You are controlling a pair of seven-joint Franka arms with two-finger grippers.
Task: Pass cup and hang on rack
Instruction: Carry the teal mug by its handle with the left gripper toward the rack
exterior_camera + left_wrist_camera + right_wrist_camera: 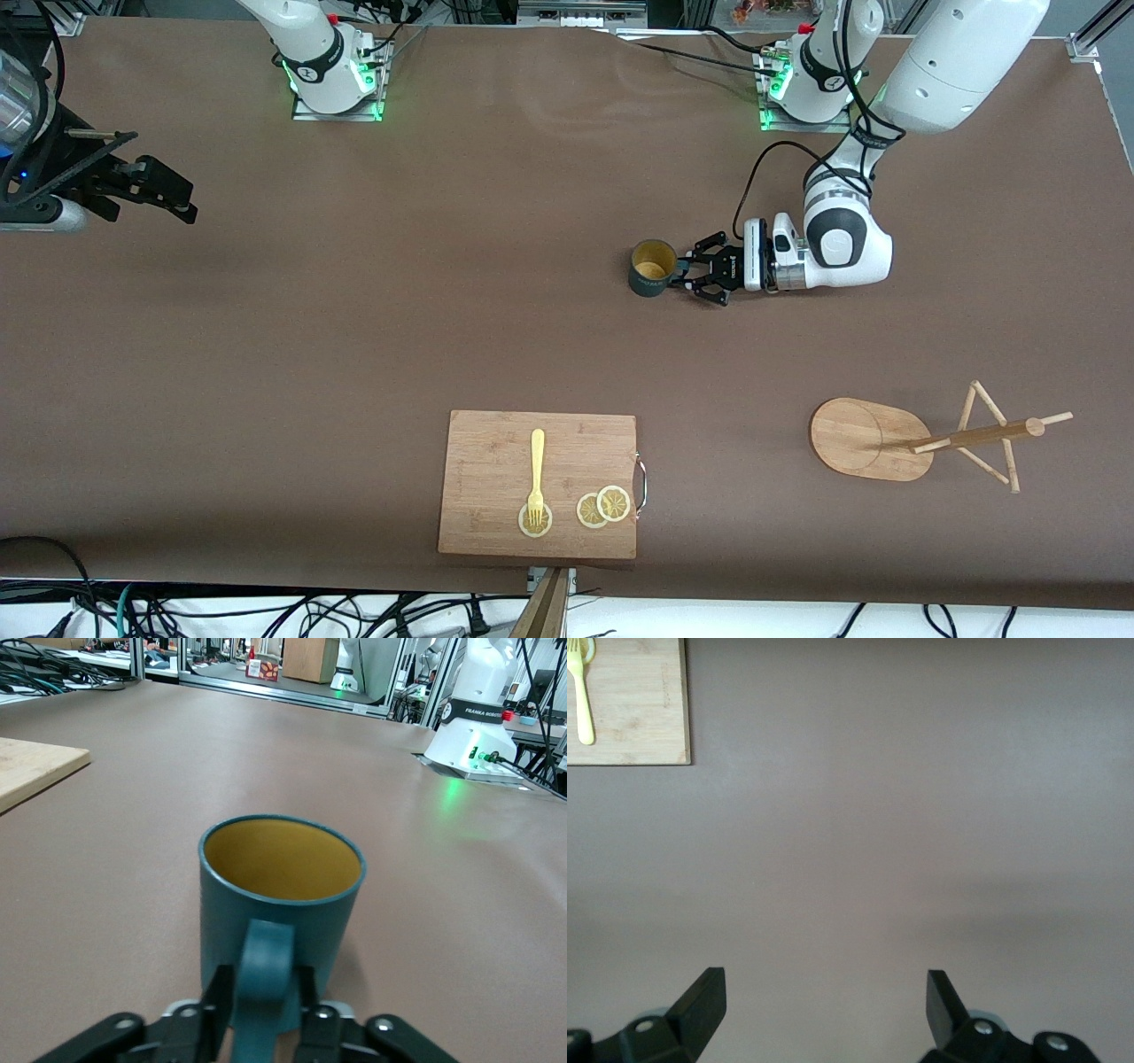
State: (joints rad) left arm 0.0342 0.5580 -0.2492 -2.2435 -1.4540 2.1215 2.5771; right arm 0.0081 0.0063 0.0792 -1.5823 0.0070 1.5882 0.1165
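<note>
Two fingers of the left gripper (687, 276) are clamping the handle of the teal cup (651, 268), which is standing upright on the table (354, 310), well apart from the rack (921, 439). The right gripper (182, 202) is waiting, fingers spread apart, over the right arm's end.

Fork (537, 470), lemon slices (603, 506) on cutting board (496, 443)

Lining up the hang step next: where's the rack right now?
In the front view the rack stands toward the left arm's end of the table, nearer the camera than the cup, beside the cutting board.
</note>
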